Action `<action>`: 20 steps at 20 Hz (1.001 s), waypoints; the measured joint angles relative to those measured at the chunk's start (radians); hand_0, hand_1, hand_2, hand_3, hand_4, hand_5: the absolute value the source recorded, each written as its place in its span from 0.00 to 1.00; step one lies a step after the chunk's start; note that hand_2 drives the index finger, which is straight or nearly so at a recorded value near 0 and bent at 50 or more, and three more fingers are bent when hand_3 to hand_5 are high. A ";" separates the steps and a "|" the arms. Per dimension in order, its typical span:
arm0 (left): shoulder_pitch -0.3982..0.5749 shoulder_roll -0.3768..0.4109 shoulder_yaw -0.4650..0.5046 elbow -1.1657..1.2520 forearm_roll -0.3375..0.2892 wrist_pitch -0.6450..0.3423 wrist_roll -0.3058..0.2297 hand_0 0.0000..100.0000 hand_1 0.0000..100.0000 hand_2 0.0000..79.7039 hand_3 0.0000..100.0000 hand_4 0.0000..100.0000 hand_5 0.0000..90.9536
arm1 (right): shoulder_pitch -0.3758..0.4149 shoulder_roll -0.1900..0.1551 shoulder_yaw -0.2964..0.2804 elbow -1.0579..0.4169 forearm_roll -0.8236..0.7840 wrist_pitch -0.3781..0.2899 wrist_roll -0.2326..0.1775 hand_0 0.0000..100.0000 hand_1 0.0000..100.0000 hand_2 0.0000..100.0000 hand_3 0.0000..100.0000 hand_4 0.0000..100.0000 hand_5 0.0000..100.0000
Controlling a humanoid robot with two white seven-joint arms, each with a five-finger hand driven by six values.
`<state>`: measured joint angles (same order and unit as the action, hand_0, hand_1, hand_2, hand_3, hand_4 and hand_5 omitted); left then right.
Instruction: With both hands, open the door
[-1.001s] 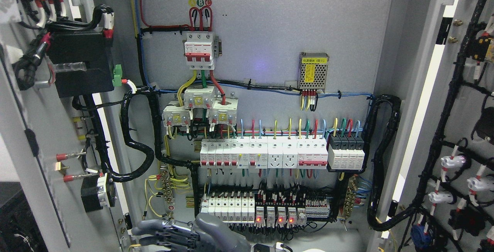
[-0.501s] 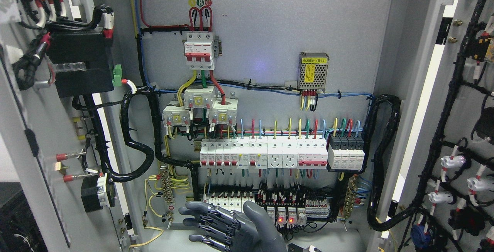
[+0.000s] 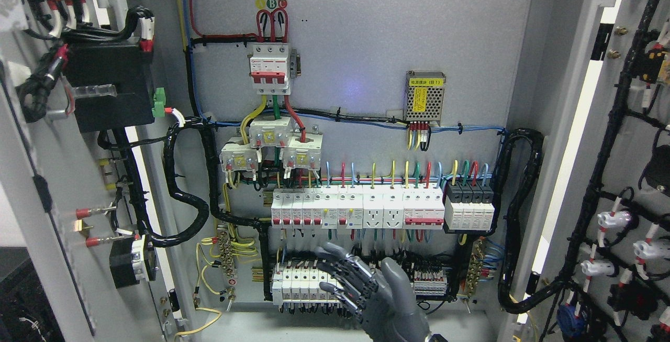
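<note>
Both cabinet doors, left door (image 3: pixel 57 185) and right door (image 3: pixel 623 174), already stand swung wide either side of the breaker row (image 3: pixel 361 211); just below it the right hand (image 3: pixel 366 289) hangs spread, gripping nothing, best withdrawn clear of wiring

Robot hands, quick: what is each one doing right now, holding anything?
Right hand: open, fingers spread, holding nothing, raised before the lower breaker row.
Left hand: not in view.
</note>
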<state>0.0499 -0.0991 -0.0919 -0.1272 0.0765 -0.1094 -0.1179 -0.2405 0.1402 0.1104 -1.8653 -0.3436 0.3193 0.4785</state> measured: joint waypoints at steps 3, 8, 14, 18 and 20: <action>0.074 0.017 -0.061 -0.203 -0.001 -0.004 0.016 0.00 0.00 0.00 0.00 0.00 0.00 | 0.045 -0.001 -0.008 -0.033 0.001 -0.079 -0.062 0.00 0.00 0.00 0.00 0.00 0.00; 0.161 0.069 -0.155 -0.593 -0.001 0.001 0.046 0.00 0.00 0.00 0.00 0.00 0.00 | 0.126 -0.003 -0.020 -0.095 0.004 -0.211 -0.086 0.00 0.00 0.00 0.00 0.00 0.00; 0.198 0.111 -0.231 -1.008 0.001 0.003 0.048 0.00 0.00 0.00 0.00 0.00 0.00 | 0.251 -0.008 -0.029 -0.147 0.008 -0.376 -0.092 0.00 0.00 0.00 0.00 0.00 0.00; 0.209 0.130 -0.268 -1.224 0.002 -0.075 0.053 0.00 0.00 0.00 0.00 0.00 0.00 | 0.346 -0.019 -0.035 -0.169 0.010 -0.476 -0.083 0.00 0.00 0.00 0.00 0.00 0.00; 0.211 0.137 -0.282 -1.307 0.002 -0.155 0.045 0.00 0.00 0.00 0.00 0.00 0.00 | 0.387 -0.025 -0.040 -0.177 0.011 -0.540 -0.082 0.00 0.00 0.00 0.00 0.00 0.00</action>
<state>0.2609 0.0383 -0.3735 -1.4343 0.0788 -0.2648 -0.0731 0.1465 0.1154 0.0707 -2.0422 -0.3325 -0.2206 0.3970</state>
